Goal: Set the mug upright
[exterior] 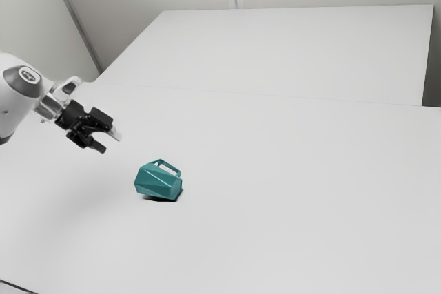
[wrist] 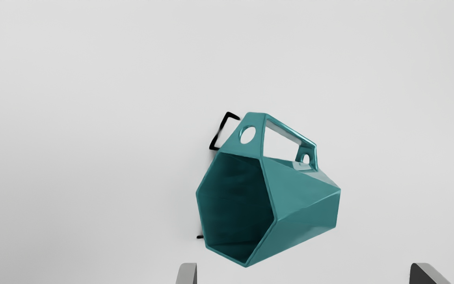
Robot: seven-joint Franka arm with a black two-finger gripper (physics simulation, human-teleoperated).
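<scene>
In the exterior view the black gripper point(exterior: 112, 142) hangs above the table toward the exterior view's left, open and holding nothing. The teal faceted mug point(exterior: 158, 182) lies on its side on the table, lower than the gripper and farther to the exterior view's right, its handle pointing up. In the wrist view the mug point(wrist: 306, 205) shows its dark open mouth and its handle with round holes. The gripper point(wrist: 304, 274) has its two fingertips wide apart there, apart from the mug.
The white table point(exterior: 296, 191) reaches far around the mug, with a pale raised panel point(exterior: 296, 53) behind it. A thin dark line point(exterior: 17, 286) crosses the exterior view's lower left corner.
</scene>
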